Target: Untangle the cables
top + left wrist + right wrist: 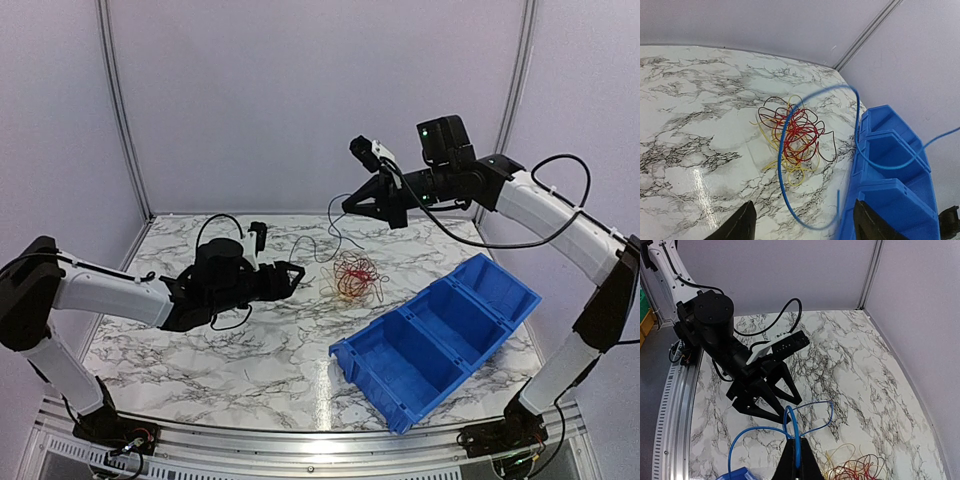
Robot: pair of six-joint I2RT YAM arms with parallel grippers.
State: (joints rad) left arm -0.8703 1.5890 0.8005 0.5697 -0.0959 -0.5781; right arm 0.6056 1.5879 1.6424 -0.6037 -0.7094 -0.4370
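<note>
A tangle of thin red, yellow and dark wires (355, 275) lies on the marble table; it also shows in the left wrist view (792, 132) and at the bottom of the right wrist view (857, 471). My right gripper (352, 206) (798, 441) is raised above the table and shut on a blue wire (795, 427). The blue wire hangs in loose loops (333, 225), clear of the tangle, and curves in front of the left wrist camera (780, 175). My left gripper (293, 278) (802, 231) is open and empty, low over the table, left of the tangle.
A blue three-compartment bin (440, 335) (890, 200) sits right of the tangle, angled toward the front. Grey walls enclose the table's back and sides. The left arm's black gripper (765, 390) lies under the hanging blue loops.
</note>
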